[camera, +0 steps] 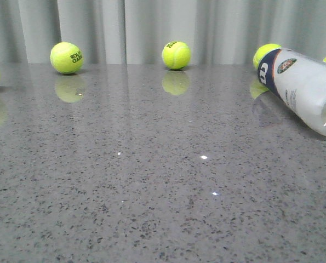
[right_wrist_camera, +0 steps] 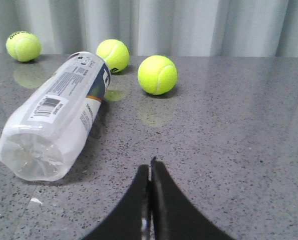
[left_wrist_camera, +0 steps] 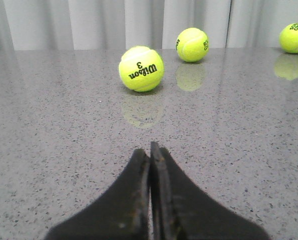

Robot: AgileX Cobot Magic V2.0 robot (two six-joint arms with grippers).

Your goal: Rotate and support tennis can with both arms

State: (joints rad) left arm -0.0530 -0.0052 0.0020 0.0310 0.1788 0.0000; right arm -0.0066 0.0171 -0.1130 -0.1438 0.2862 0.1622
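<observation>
Both black grippers, left (left_wrist_camera: 150, 150) and right (right_wrist_camera: 150, 165), have jaws clenched, empty. The frosted clear plastic tennis can (camera: 305, 87) lies sideways far right on the grey speckled surface (camera: 152, 181); nudged carelessly, it could roll away.

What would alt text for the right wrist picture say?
A tennis can lies on its side on a grey speckled table, apart from the shut black right tool. Three tennis balls sit beyond it, before a pale curtain.
</observation>
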